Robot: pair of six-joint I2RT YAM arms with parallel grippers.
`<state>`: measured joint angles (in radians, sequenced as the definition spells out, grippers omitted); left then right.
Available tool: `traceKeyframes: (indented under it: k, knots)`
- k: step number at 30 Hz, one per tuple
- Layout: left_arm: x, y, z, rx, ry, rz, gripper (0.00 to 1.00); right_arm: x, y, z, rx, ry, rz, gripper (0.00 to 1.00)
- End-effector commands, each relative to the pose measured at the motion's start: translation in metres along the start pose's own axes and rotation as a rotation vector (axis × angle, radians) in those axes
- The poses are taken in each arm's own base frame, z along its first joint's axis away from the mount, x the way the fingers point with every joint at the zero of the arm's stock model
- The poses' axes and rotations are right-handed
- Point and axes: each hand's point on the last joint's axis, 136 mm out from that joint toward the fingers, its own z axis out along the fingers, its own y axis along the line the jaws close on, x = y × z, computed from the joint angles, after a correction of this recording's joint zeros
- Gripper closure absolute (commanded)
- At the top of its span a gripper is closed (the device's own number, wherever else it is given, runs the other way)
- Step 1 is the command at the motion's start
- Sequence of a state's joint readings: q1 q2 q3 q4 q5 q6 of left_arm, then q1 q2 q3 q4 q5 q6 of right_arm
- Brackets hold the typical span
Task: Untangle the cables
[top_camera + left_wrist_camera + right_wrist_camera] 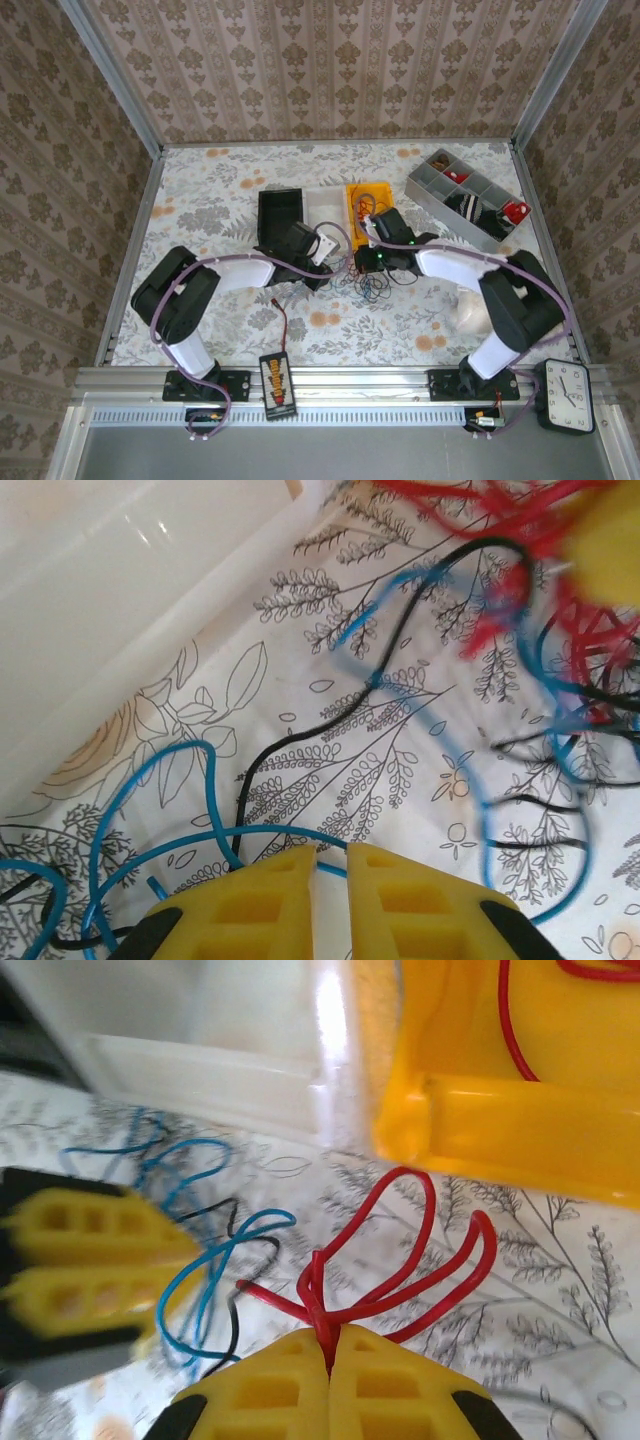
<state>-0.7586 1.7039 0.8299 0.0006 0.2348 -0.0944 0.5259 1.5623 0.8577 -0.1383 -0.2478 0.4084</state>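
The cables (372, 287) lie as a loose bunch of red, blue and black wire on the floral cloth, between my two grippers. My right gripper (330, 1345) is shut on the red cable (428, 1215), whose loops stand out in front of the fingertips. My left gripper (332, 850) has its jaws a narrow gap apart. A blue cable (254, 829) runs across that gap and a black cable (300, 738) curves away just beyond it. Seen from above, the left gripper (330, 270) and right gripper (360, 264) are close together beside the bunch.
A black bin (282, 212), a white bin (326, 205) and a yellow bin (362, 195) stand just behind the grippers; a red wire (510, 1030) lies in the yellow one. A grey divided tray (470, 195) sits back right. A connector box (277, 383) and clock (567, 395) sit at the near edge.
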Motion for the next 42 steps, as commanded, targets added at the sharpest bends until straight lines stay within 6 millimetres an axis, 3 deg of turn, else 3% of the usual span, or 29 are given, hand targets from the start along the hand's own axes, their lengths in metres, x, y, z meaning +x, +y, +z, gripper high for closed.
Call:
traceKeyframes:
  k: [1, 5, 14, 20, 24, 30, 35, 42]
  knots:
    - [-0.002, -0.002, 0.006, 0.006, 0.01, 0.025, 0.9, -0.001, 0.013, -0.026, -0.068, -0.039, -0.041, 0.95]
    - [0.002, 0.0, 0.011, 0.008, 0.031, 0.02, 1.0, -0.011, 0.005, -0.056, -0.041, -0.133, -0.037, 0.95]
    - [0.023, 0.01, 0.02, -0.033, 0.094, -0.026, 1.0, -0.053, -0.043, -0.122, 0.097, -0.38, 0.04, 0.95]
    - [0.043, 0.019, 0.018, -0.079, 0.141, -0.04, 1.0, -0.064, -0.066, -0.15, 0.2, -0.456, 0.058, 0.95]
    - [0.049, 0.019, 0.014, -0.081, 0.16, -0.034, 1.0, -0.065, -0.076, -0.158, 0.232, -0.474, 0.071, 0.95]
    - [0.031, 0.016, 0.003, -0.08, 0.095, -0.012, 1.0, -0.067, -0.071, -0.145, 0.173, -0.453, 0.095, 0.94]
    - [0.005, 0.016, -0.005, -0.069, 0.011, -0.027, 1.0, -0.078, -0.067, -0.116, 0.136, -0.406, 0.117, 0.93]
    - [-0.01, 0.013, -0.011, -0.06, -0.027, -0.035, 1.0, -0.12, -0.069, -0.065, 0.127, -0.353, 0.107, 0.92]
